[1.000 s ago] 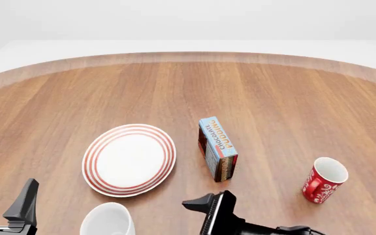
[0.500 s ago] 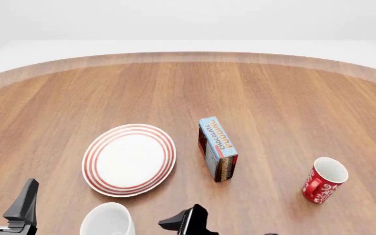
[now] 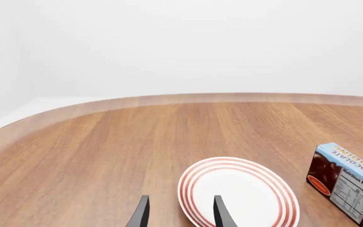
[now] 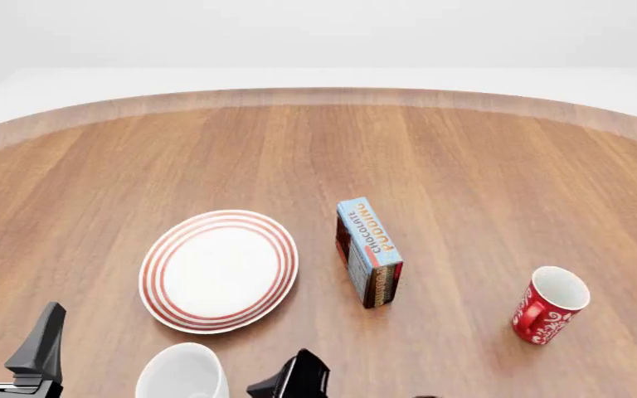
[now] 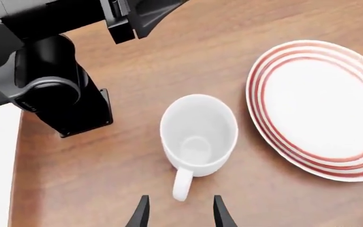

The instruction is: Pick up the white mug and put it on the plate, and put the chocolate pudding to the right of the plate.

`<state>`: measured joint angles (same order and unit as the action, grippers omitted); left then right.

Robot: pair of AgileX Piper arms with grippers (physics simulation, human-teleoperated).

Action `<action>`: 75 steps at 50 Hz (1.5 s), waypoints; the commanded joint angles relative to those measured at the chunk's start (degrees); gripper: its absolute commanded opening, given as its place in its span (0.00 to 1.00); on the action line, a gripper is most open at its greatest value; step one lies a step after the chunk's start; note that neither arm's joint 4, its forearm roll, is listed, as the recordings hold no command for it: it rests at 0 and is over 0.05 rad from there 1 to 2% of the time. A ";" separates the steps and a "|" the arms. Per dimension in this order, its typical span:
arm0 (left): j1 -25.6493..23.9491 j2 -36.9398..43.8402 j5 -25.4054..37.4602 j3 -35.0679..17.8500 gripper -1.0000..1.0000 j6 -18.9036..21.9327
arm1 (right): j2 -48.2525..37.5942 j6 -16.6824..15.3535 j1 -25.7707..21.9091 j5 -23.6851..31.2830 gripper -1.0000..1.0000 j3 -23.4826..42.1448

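Note:
The white mug stands upright at the near edge of the table, in front of the plate. In the right wrist view the mug is seen from above, empty, its handle pointing toward my open right gripper. In the front view my right gripper is just right of the mug. The chocolate pudding stands on its side right of the plate. My left gripper is open and empty at the near left. In the left wrist view that gripper faces the plate and pudding.
A red mug with a white pattern stands at the right of the wooden table. The left arm's gripper and wrist show near the white mug in the right wrist view, with the plate beyond the mug.
My right gripper has moved left and back toward the near edge, from below the pudding to beside the white mug. The left gripper and all objects are unmoved.

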<state>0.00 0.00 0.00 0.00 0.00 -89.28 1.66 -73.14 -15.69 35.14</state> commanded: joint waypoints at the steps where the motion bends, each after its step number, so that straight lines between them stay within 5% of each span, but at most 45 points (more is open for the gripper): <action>1: 0.00 0.00 0.00 0.00 1.00 0.00 | -0.85 1.28 0.64 2.77 1.00 2.15; 74: 0.00 0.00 0.00 0.00 1.00 0.00 | -10.95 8.91 -1.11 9.06 1.00 9.95; 75: 0.00 0.00 0.00 0.00 1.00 0.00 | -10.54 8.50 -0.70 9.20 0.00 9.90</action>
<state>0.00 0.00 0.00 0.00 0.00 -99.75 10.29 -74.19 -7.03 44.85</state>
